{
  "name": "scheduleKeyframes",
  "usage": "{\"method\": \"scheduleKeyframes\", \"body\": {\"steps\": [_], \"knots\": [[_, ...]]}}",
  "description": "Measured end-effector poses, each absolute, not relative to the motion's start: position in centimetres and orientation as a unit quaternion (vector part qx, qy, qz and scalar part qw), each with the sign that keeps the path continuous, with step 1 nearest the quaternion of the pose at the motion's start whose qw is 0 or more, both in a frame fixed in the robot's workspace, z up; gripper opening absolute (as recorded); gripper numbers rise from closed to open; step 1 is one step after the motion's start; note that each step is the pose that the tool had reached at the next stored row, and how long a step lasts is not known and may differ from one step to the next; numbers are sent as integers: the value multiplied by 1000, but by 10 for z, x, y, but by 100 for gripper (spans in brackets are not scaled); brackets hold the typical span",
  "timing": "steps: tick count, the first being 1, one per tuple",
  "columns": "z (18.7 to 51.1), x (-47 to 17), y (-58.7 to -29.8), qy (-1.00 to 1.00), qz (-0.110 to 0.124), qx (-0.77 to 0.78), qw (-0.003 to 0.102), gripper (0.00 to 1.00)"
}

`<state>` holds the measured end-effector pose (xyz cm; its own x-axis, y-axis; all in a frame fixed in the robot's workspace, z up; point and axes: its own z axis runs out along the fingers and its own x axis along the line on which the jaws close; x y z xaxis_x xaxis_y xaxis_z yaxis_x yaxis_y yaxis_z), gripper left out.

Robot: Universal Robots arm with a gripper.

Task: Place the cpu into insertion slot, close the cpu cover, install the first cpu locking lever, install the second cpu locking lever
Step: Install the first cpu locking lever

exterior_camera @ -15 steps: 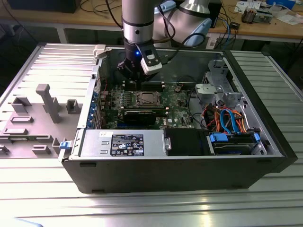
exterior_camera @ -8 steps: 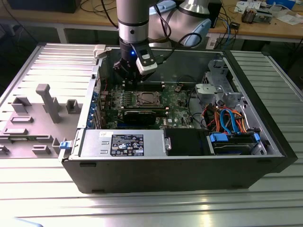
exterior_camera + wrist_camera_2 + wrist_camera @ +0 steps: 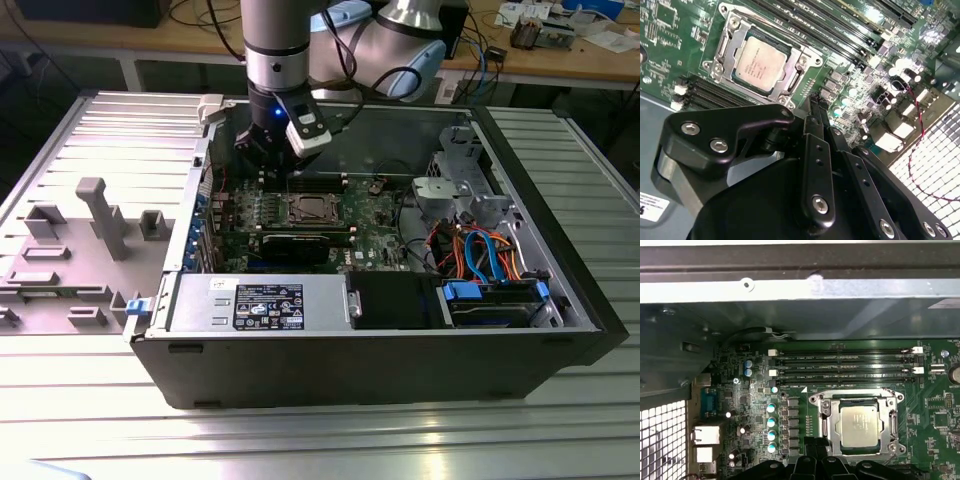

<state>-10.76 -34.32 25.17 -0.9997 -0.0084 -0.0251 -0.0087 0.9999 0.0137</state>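
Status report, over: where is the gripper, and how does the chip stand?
Gripper shut, empty, close beside the socket. Chip seated in it, cover down over its edges. Nothing between gripper and socket.

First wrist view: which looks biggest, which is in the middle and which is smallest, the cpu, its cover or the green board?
1. green board
2. cover, framing the cpu
3. cpu

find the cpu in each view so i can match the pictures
Exterior view: the cpu is the pale square on the green board.
Second wrist view: the cpu sits in the insertion slot.
First wrist view: the cpu lies next to the memory slots.
Shared landmark: those long black memory slots.
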Motion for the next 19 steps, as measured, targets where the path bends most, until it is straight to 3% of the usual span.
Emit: {"method": "scheduleKeyframes", "body": {"steps": [19], "knots": [[256,-116,-329,1000,7,-12,12,11]]}}
